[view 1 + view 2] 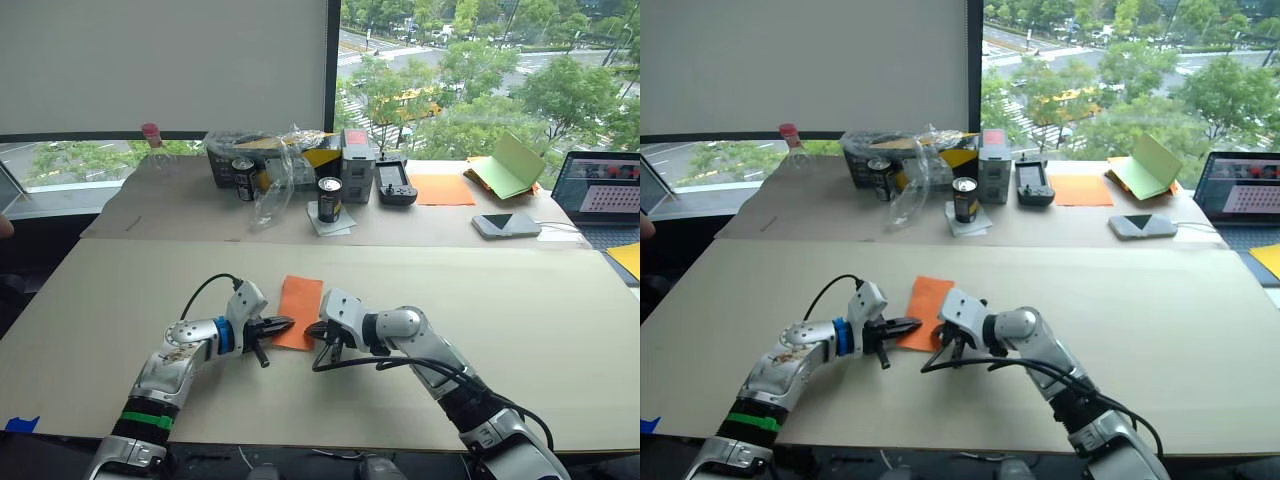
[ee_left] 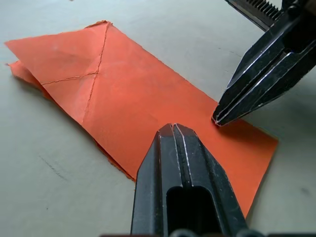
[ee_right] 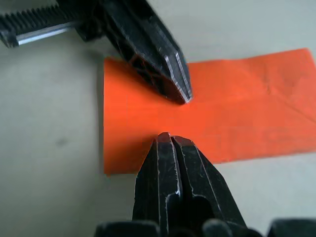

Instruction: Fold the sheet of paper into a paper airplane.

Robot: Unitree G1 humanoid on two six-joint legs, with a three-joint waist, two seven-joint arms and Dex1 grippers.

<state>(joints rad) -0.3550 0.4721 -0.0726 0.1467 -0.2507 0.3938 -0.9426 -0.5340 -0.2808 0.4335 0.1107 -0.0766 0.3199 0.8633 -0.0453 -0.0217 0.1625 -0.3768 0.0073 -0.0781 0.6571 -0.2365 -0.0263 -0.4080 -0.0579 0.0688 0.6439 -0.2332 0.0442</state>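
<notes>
The sheet of paper point(image 1: 301, 300) is bright orange and lies flat on the pale table point(image 1: 520, 310), folded into a narrow strip with diagonal creases at its far end point(image 2: 89, 74). My left gripper point(image 1: 286, 322) is shut, and its tip is over the middle of the strip's width, towards its near end. My right gripper point(image 1: 319, 329) is also shut. Its tip touches the near end of the strip from the right point(image 3: 168, 136). The two tips meet almost point to point over the paper.
The back table holds two dark cans point(image 1: 330, 198), a crumpled plastic bag point(image 1: 275, 165), a black controller point(image 1: 397, 182), a paler orange sheet point(image 1: 443, 189), a green booklet point(image 1: 510, 165), a phone point(image 1: 505, 225) and a laptop point(image 1: 605, 190).
</notes>
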